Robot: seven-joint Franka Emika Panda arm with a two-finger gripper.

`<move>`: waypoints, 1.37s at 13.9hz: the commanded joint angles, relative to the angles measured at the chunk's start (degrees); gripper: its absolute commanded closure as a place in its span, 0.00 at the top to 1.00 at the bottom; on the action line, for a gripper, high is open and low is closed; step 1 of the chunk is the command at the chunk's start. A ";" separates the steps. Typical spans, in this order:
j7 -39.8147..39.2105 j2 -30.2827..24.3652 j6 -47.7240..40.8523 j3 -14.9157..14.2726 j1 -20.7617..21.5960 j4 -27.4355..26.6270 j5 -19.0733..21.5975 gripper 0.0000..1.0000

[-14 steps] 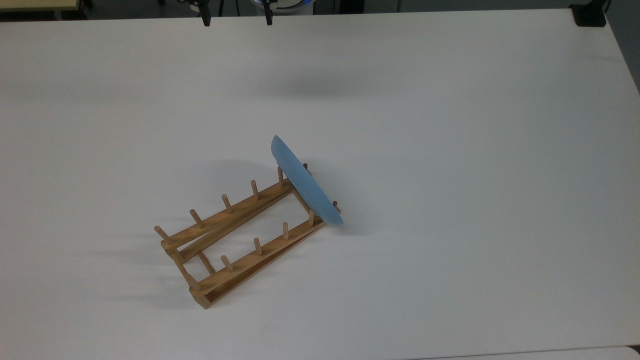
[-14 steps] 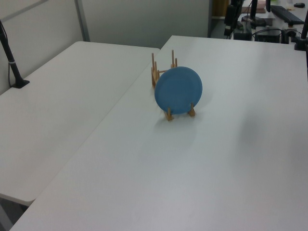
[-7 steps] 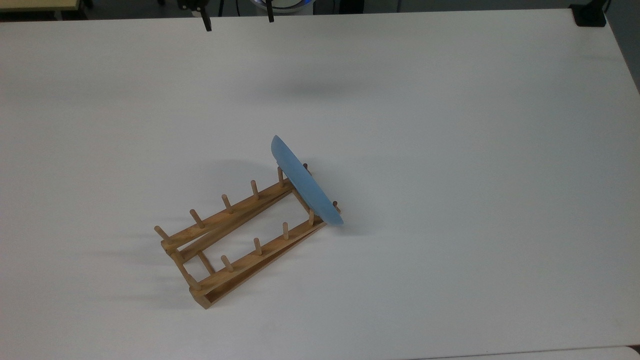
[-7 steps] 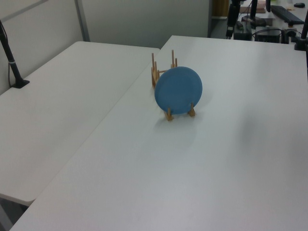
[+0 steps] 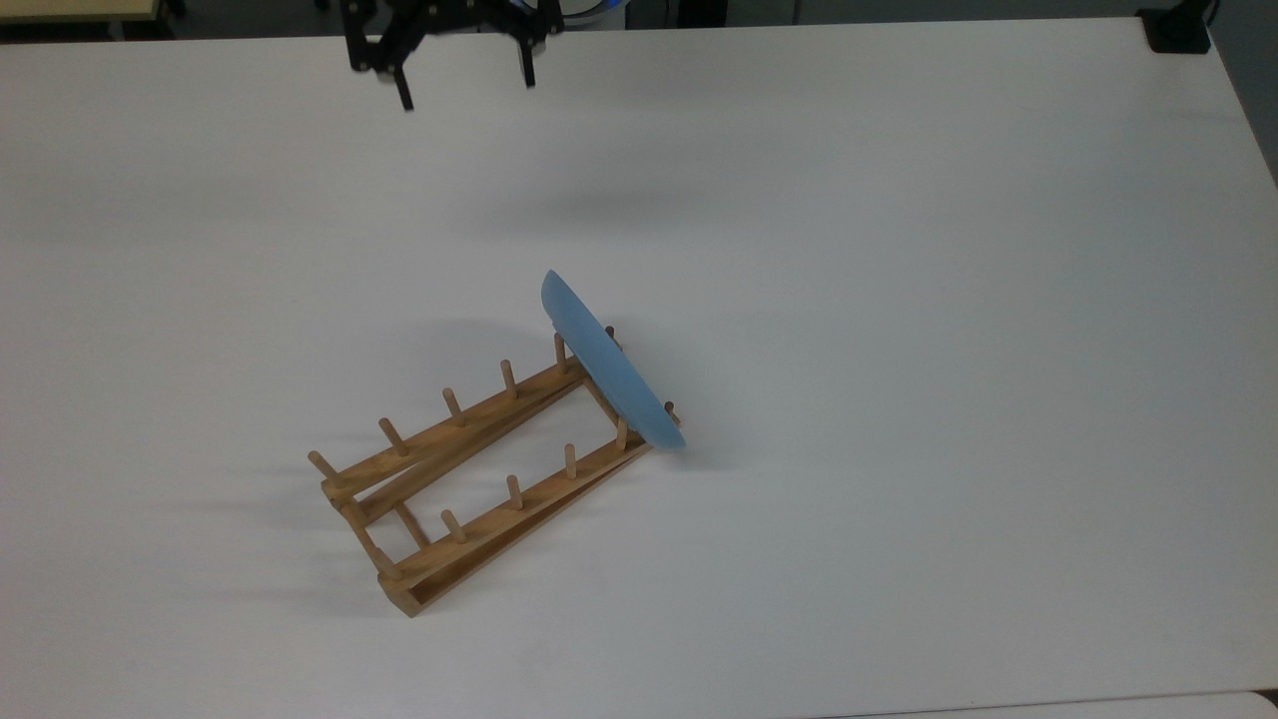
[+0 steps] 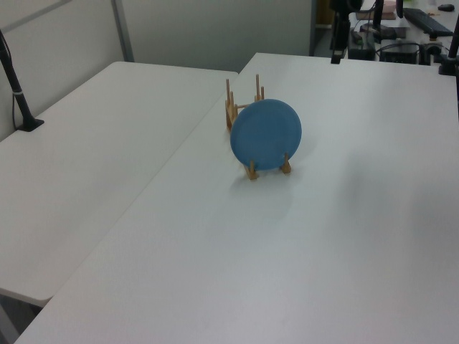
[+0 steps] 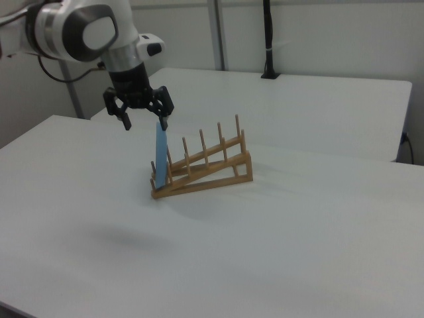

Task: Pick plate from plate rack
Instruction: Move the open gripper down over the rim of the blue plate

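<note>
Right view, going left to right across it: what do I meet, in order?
Gripper, open above the table → plate, standing on edge at the rack's low end → plate rack, its pegs rising toward the right view's right.

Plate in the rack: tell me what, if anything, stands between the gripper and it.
Nothing visible does. The gripper hangs open above bare table, apart from the plate, which stands on edge in the end slot of the plate rack. The plate's top edge is free; the pegs flank only its lower part.
</note>
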 commanded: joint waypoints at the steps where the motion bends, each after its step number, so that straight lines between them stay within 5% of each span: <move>1: 1.08 3.22 6.28 -0.13 1.88 -0.40 -1.44 1.00; 4: 8.42 5.95 12.68 -0.13 5.74 -0.84 -2.13 1.00; 7: 20.56 10.51 20.16 -0.13 8.91 -1.37 -9.50 1.00; 12: 24.63 13.69 23.60 -0.13 9.97 -1.37 -12.34 0.93; 14: 26.74 13.95 23.96 -0.13 9.97 -1.19 -12.34 0.76; 16: 28.76 13.78 23.87 -0.04 9.97 -1.10 -12.34 0.48; 19: 29.65 13.08 23.79 -0.04 9.88 -0.84 -12.16 0.30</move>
